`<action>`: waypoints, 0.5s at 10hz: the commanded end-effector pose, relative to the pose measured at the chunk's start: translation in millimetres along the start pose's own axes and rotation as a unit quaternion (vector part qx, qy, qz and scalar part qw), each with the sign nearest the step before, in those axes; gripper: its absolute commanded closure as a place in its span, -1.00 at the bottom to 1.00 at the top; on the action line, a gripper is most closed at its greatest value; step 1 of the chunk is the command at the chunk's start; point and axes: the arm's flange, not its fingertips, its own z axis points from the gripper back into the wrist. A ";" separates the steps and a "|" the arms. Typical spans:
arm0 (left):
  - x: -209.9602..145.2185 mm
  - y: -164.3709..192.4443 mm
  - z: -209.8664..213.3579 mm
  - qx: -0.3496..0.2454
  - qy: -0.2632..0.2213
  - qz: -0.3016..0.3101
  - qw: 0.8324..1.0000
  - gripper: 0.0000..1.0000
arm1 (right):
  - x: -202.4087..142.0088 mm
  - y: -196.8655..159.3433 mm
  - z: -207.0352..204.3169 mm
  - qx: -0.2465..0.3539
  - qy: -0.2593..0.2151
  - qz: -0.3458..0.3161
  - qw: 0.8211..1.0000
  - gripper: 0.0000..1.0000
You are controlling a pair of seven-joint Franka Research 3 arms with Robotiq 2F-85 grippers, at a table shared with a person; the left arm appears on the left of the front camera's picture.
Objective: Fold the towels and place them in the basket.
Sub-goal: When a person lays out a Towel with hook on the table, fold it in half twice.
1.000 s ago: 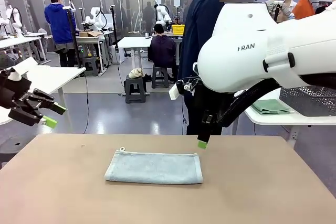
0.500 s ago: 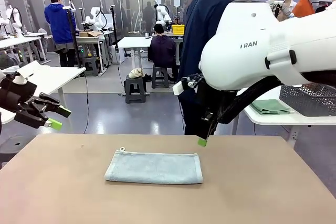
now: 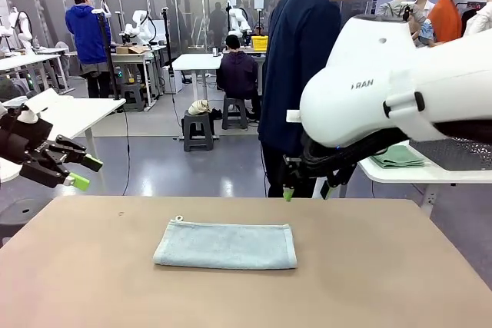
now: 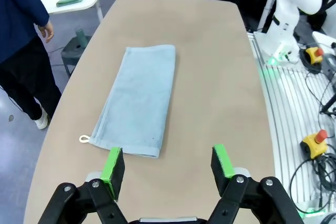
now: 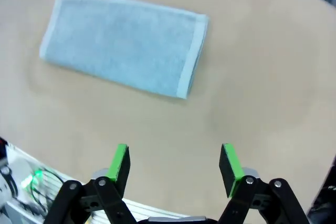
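Behind the work surface is a large hall with other tables and people, and close at the far edge stands a person [image 3: 300, 51] in dark navy clothes. Nearest to the camera is the tan table [image 3: 384, 282], and it carries one thing, the pale blue-grey towel [image 3: 227, 245].

From the right side comes the big white right arm [image 3: 400, 82]. It hangs over the far right part of the table. The right gripper [image 3: 307, 188] is above the far edge, near the right short end of the towel but apart from it. Its jaws are spread wide and hold nothing. The left gripper [image 3: 84, 173] hovers beyond the left edge of the table, well apart from the towel, and it is also spread and empty.

The towel lies flat in the middle of the table, with its long sides parallel to the far edge. It looks already doubled along its length, so I judge that the folding is partly done and no grasp is made yet. A small white loop [image 3: 179, 219] sits at its far left corner.

On a side table past the far right corner is a grey mesh basket [image 3: 453, 151]. I cannot tell whether this is the one for the towels.

For the next move, I think each gripper must come down to a short end of the towel. The pads must go low enough to pinch all layers together, and not only the top one.
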 end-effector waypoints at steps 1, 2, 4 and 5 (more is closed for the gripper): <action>2.1 -1.7 2.7 -0.004 -0.008 -0.006 1.000 -0.68 | -3.8 10.7 -11.8 0.014 -0.053 -0.070 0.996 -0.72; 2.1 -1.7 2.7 -0.004 -0.008 -0.006 1.000 -0.68 | -2.5 11.2 -13.6 0.020 -0.059 -0.090 0.994 -0.72; 2.1 -1.7 2.7 -0.004 -0.008 -0.006 1.000 -0.68 | -1.3 8.7 -5.1 0.015 -0.033 -0.069 0.997 -0.72; 2.1 -1.7 2.7 -0.004 -0.008 -0.006 1.000 -0.68 | -1.3 8.7 -5.1 0.015 -0.033 -0.069 0.997 -0.72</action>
